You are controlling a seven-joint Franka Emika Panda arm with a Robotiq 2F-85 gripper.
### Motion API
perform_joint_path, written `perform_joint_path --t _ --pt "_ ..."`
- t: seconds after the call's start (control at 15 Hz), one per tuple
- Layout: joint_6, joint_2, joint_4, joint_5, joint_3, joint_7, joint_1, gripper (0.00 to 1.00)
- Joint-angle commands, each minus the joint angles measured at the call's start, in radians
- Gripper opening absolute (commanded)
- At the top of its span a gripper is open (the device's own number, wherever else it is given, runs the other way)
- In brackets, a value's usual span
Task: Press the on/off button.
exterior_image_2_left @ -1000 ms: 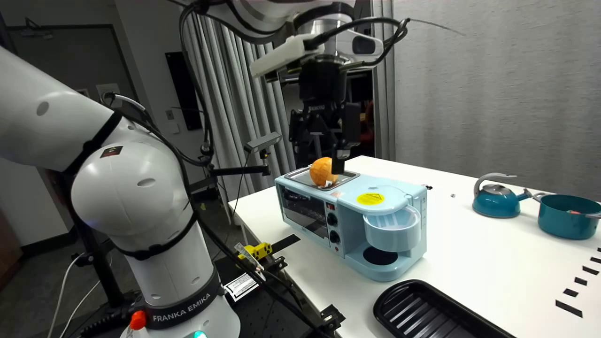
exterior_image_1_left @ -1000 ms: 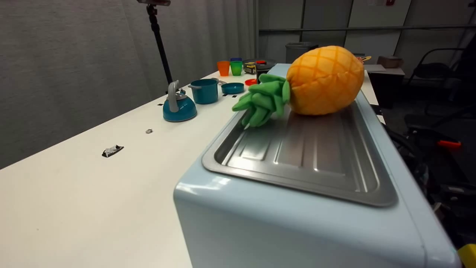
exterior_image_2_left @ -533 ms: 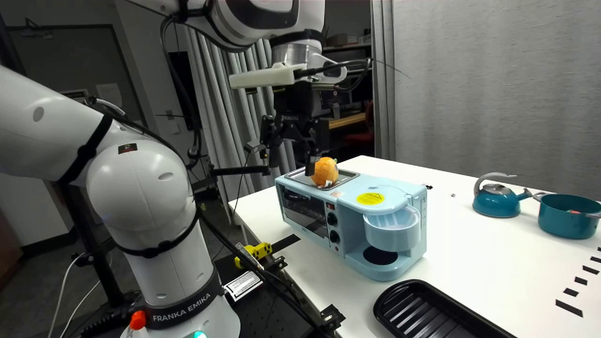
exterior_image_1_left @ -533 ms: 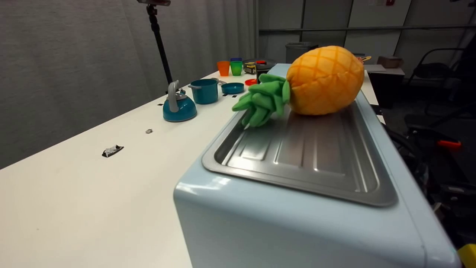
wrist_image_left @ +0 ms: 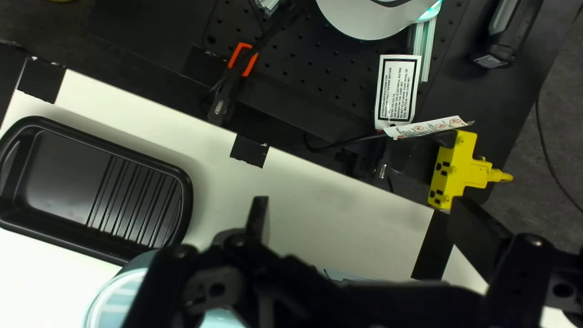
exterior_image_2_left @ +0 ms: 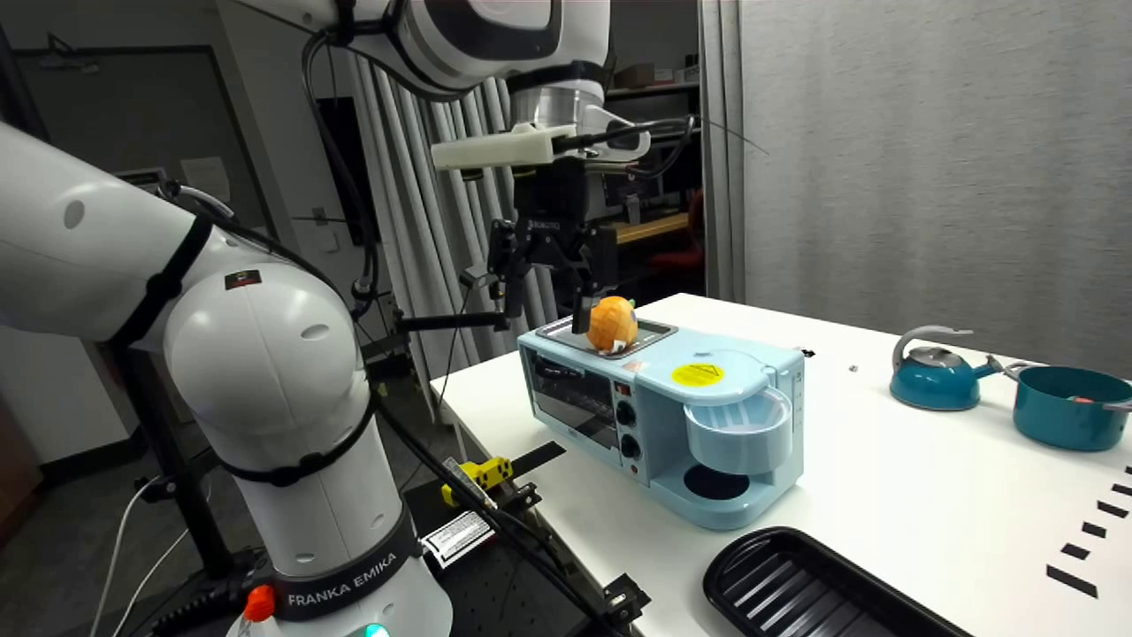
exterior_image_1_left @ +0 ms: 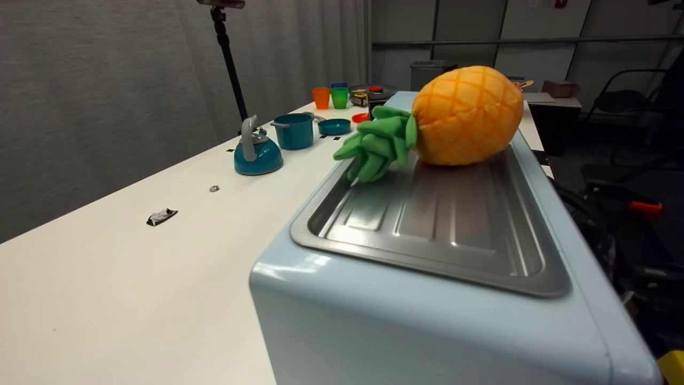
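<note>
Small red button, marking too tiny to read, above round black knobs on glossy pale-blue appliance | ridged black pan, cut off at frame edge | gripper, fingers spread wide | plush pineapple on ribbed metal tray

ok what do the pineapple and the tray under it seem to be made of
Pineapple: likely plush fabric, matt, going by its soft-looking skin and puffy leaves. Tray: probably metal, satin grey, judging by bright glints along its ridges.
</note>
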Motion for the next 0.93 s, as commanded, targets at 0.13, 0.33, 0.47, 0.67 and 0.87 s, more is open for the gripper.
perform_joint_path --t 0.13,0.33,0.47,0.67,0.87 --pt "0.111 0.094 -0.001 0.053 0.010 0.049 0.010 1.00" --pt "0.186 0.153 -0.005 0.110 0.030 0.078 0.025 1.00" --pt "0.221 0.184 -0.005 0.143 0.048 0.088 0.034 1.00" --pt "0.271 0.227 -0.005 0.176 0.072 0.094 0.044 1.00" --pt "0.328 0.261 -0.006 0.211 0.085 0.083 0.061 1.00"
